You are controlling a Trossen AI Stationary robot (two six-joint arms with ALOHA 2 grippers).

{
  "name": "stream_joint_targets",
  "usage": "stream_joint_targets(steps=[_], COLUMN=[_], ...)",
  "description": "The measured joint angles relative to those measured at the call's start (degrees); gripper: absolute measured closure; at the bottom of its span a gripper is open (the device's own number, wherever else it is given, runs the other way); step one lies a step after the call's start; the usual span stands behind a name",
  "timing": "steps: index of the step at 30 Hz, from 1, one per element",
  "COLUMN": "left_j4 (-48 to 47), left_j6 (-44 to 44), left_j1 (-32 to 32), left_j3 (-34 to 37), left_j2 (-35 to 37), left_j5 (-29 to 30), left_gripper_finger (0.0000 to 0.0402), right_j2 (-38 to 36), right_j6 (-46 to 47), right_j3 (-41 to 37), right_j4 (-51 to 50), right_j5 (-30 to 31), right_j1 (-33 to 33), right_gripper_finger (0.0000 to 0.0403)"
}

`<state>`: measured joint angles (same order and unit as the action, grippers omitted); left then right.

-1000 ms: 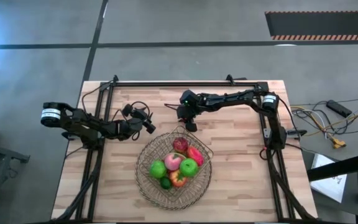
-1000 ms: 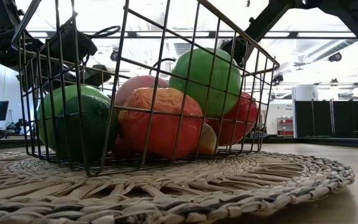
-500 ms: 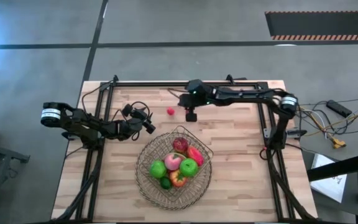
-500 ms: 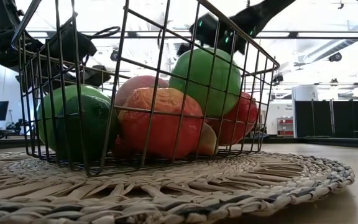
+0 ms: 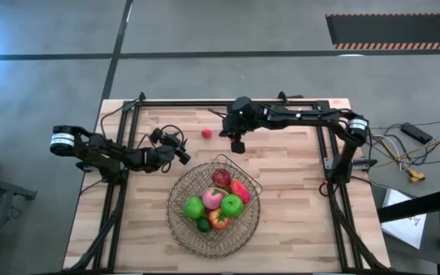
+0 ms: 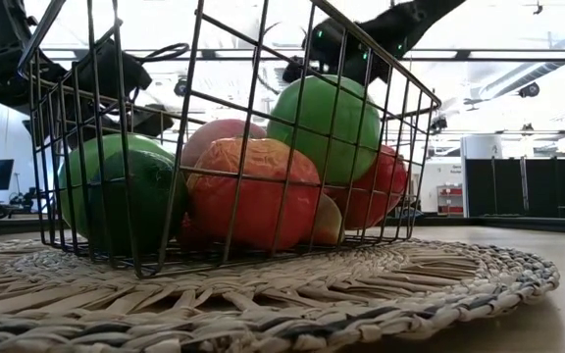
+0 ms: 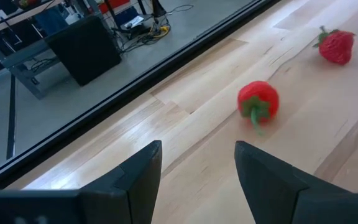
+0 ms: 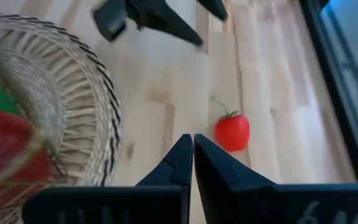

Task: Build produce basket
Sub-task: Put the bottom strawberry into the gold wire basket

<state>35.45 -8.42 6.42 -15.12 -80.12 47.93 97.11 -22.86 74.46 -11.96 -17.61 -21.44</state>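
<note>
Right gripper [image 5: 237, 147] fingers pressed together, empty, near table's far edge; left gripper [image 7: 197, 171] spread, idle. Strawberry [image 5: 206, 134] loose beside it, outside basket [image 5: 218, 162]. Risk: nudging berry away unless jaws reopen

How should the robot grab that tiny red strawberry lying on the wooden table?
Probably from straight above, fingers closing across the plump red body of the small red toy strawberry, not the thin green stem. It lies loose on bare wooden table, with room on all sides.
</note>
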Motion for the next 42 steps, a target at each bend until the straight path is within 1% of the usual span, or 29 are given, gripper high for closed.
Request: stream_joint_targets(steps=[3,6,9,13,15,18,20,22,26,30,31,33,37,42], left_j4=[0.03,0.04,0.06,0.07,0.06,0.06,0.08,0.06,0.06,0.06,0.08,0.06,0.06,0.06], left_j6=[-0.12,-0.12,-0.14,-0.16,-0.16,-0.18,-0.18,-0.18,-0.18,-0.18,-0.18,-0.18,-0.18,-0.18], left_j1=[0.0,0.0,0.0,0.0,0.0,0.0,0.0,0.0,0.0,0.0,0.0,0.0,0.0,0.0], left_j3=[0.07,0.1,0.07,0.1,0.1,0.1,0.1,0.1,0.15,0.18,0.21,0.25,0.29,0.29], left_j2=[0.0,0.0,0.0,0.0,0.0,0.0,0.0,0.0,0.0,0.0,0.0,0.0,0.0,0.0], left_j5=[-0.3,-0.31,-0.31,-0.53,-0.8,-1.08,-1.12,-1.14,-1.17,-1.18,-1.18,-1.21,-1.22,-1.23], left_gripper_finger=[0.0214,0.0214,0.0214,0.0214,0.0214,0.0214,0.0214,0.0214,0.0214,0.0214,0.0214,0.0214,0.0214,0.0214], right_j2=[3.09,7.26,11.59,16.41,18.36,20.28,21.55,23.21,27.4,31.54,32.25,33.46,35.63,38.14], right_j6=[1.09,0.9,-0.76,-0.75,0.94,4.35,7.87,10.68,15.04,17.57,17.7,18.87,18.9,17.48], right_j3=[0.0,0.01,1.21,6.15,9.34,14.25,17.27,20.28,25.5,29.6,30.47,32.58,37.5,40.44], right_j4=[0.9,3.24,4.92,5.0,4.06,1.54,0.57,-1.59,-6.07,-6.94,-7.45,-8.58,-12.05,-17.26], right_j5=[-1.36,-4.25,-4.94,-4.72,-3.4,1.07,3.81,4.1,2.61,-4.74,-5.92,-6.34,-6.51,-6.49], right_j1=[-1.38,-2.3,-2.33,-2.33,-2.41,-2.99,-3.77,-4.86,-6.5,-7.58,-7.63,-7.67,-7.74,-7.75], right_gripper_finger=[0.0392,0.0377,0.0345,0.0288,0.0259,0.0223,0.0206,0.0196,0.0195,0.0206,0.021,0.0218,0.0246,0.0302])
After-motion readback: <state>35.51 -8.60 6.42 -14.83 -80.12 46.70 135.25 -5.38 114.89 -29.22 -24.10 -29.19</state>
